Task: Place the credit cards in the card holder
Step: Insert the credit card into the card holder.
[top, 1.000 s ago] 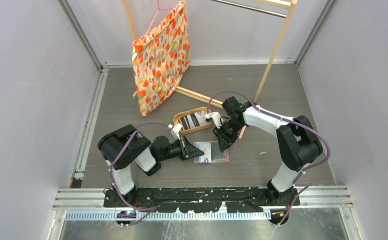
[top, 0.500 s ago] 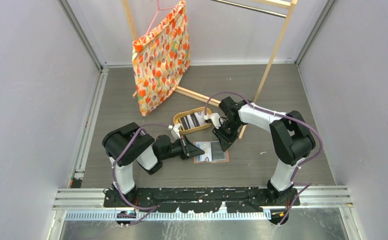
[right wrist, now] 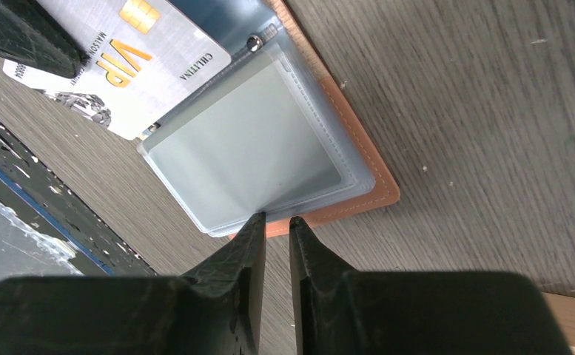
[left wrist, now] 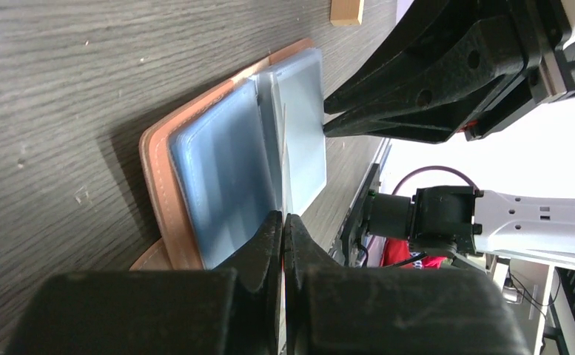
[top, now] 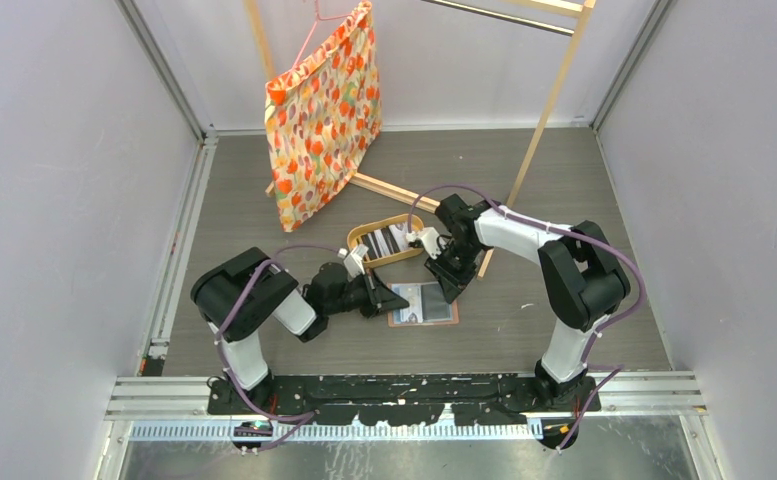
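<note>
Table (top: 524,170): VIP card (right wrist: 132,63) partly on open card holder (right wrist: 254,140); tray (top: 354,240) w/ cards (top: 392,240).

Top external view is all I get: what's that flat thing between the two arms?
Observer: An open card holder, tan outside, with clear sleeves inside.
Operator: Is a card going in?
Observer: The left gripper, jaws shut, holds a pale credit card marked VIP tilted over the holder's middle.
Operator: And the other arm?
Observer: The right gripper, jaws slightly apart, has its tips at the sleeves' outer edge.
</note>
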`<state>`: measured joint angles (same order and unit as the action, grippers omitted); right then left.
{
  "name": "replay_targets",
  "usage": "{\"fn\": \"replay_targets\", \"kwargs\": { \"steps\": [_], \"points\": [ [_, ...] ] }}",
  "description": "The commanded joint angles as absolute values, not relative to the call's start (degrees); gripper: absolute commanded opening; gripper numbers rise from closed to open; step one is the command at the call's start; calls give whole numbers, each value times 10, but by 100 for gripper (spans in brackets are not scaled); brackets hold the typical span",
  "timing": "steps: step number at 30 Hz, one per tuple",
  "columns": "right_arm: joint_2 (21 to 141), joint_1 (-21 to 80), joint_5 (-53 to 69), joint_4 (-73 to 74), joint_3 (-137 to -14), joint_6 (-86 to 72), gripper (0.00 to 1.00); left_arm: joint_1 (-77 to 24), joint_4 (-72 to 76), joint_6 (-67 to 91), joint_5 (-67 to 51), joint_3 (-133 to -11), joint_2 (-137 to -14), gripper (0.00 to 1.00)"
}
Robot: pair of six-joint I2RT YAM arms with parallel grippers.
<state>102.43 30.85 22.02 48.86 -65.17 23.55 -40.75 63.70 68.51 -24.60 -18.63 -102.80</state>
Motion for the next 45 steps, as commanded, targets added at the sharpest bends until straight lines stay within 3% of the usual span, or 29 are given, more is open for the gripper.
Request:
{"fn": "replay_targets", "kwargs": {
  "steps": [1, 45],
  "points": [
    [1033, 313, 195, 485, -664, 237, 23, -403, 598, 664, -257, -211, -1008, 1],
    [1039, 321, 188, 492, -670, 238, 22, -401, 502, 621, -272, -240, -973, 0]
  ]
}}
